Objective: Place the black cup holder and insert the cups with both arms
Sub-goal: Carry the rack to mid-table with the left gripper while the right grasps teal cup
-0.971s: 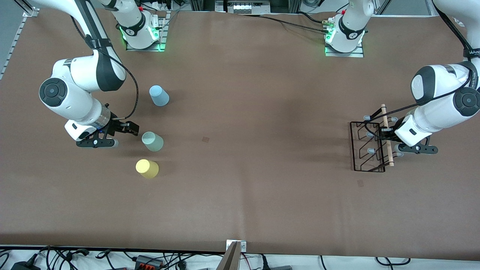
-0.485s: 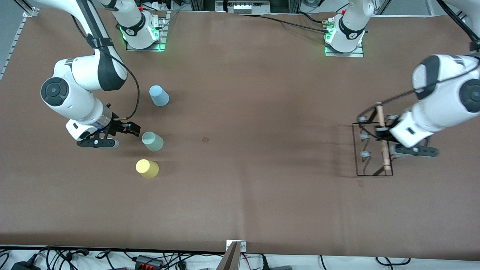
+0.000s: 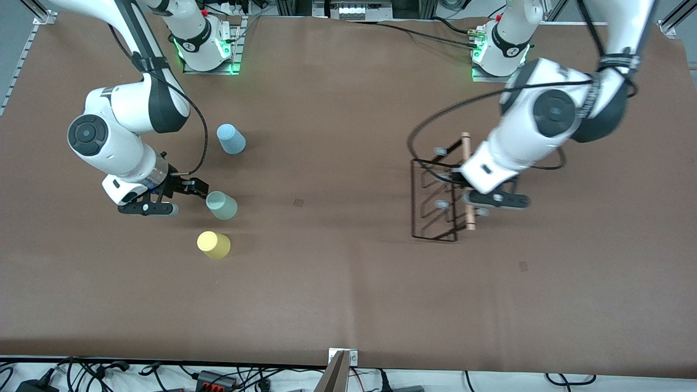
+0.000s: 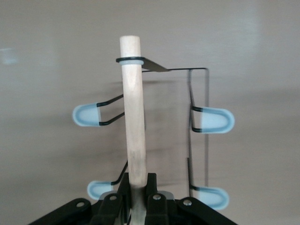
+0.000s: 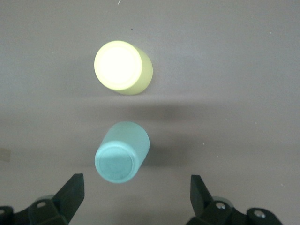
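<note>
Left gripper clamped on wooden rod handle of black cup holder; fingertips partly cut off in left wrist view, holder blurred in front view. Holder carried above table, well apart from grey-green cup, toward table's middle. Right gripper hovering, jaws spread wide, just beside grey-green cup. Three cups, all bottom up: grey-green; yellow cup nearer camera; blue cup farther.

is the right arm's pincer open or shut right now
Open. In the right wrist view the right pincer has its fingers spread wide, with the grey-green cup lying ahead of the gap, untouched.
</note>
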Controlling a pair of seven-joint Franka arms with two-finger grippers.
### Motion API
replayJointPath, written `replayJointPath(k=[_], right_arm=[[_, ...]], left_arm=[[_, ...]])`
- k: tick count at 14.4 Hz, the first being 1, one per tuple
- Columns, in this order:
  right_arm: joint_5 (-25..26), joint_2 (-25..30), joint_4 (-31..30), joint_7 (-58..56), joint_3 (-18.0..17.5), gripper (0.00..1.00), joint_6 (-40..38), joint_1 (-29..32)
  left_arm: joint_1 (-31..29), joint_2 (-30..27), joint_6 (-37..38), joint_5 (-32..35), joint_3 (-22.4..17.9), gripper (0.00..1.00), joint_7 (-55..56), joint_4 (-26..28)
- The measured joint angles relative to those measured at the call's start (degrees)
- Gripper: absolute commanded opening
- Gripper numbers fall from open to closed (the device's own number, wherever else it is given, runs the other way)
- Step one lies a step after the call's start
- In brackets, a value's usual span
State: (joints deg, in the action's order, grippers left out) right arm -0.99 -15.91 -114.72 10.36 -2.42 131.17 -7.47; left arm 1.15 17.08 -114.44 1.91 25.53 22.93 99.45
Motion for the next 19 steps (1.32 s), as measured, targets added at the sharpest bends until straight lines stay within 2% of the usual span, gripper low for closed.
replayJointPath(k=[3, 6, 13, 19], right_arm=[[0.00, -3.17, -0.01, 1.70, -0.05, 1.00, 3.88, -1.60], [0.00, -5.47, -0.03, 2.55, -0.06, 1.00, 7.00, -2.88], [0.00, -7.66, -2.92, 2.76, 0.15, 1.00, 12.18, -2.88], [0.00, -7.77, -3.81, 2.76, 0.15, 1.00, 12.29, -2.89]], left_arm=[[6.96, 2.85, -0.12, 0.01, 0.07, 0.09, 5.76, -2.45], [11.03, 5.14, -2.68, 0.26, 0.05, 0.09, 9.70, -3.17], [16.04, 10.89, -7.25, 6.76, 0.05, 0.09, 18.04, -3.78], [17.14, 12.86, -7.54, 7.23, 0.03, 0.09, 20.62, -5.97]])
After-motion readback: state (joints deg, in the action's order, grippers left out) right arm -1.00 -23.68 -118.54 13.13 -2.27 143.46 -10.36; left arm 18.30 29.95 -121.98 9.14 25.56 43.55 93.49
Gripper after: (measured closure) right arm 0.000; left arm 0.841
